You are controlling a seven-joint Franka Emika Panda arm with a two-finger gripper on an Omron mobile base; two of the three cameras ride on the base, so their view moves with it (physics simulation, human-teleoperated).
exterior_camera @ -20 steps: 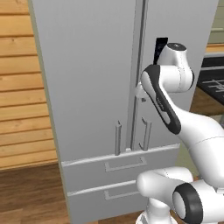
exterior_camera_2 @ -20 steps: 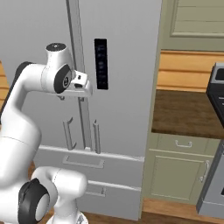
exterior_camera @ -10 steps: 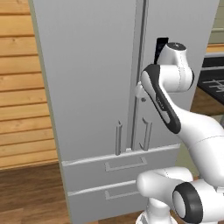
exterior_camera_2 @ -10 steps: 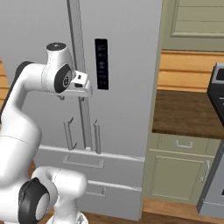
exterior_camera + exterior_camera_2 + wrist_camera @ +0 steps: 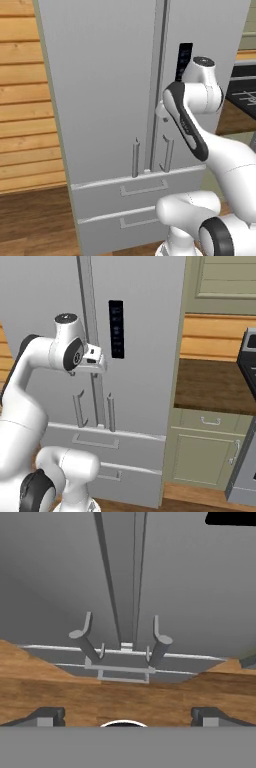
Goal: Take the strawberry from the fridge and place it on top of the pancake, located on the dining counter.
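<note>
The fridge (image 5: 100, 100) (image 5: 150, 331) (image 5: 60, 572) stands right in front of me, a tall light grey cabinet with both doors closed. Its two vertical bar handles (image 5: 135, 157) (image 5: 111, 413) (image 5: 160, 641) flank the centre seam. My gripper (image 5: 98, 360) (image 5: 127, 717) hovers close to the seam, above the handles, tilted down along the doors. The dark fingertips (image 5: 50, 714) are wide apart, so it is open with nothing between them. The strawberry is hidden behind the closed doors. The pancake and the dining counter are out of view.
A black control panel (image 5: 116, 328) (image 5: 183, 61) sits on the right door. Two drawers (image 5: 142, 189) run below the doors. To the right stand a wooden counter on pale green cabinets (image 5: 210, 383) and a stove (image 5: 248, 356). A wood-plank wall (image 5: 25, 100) lies left.
</note>
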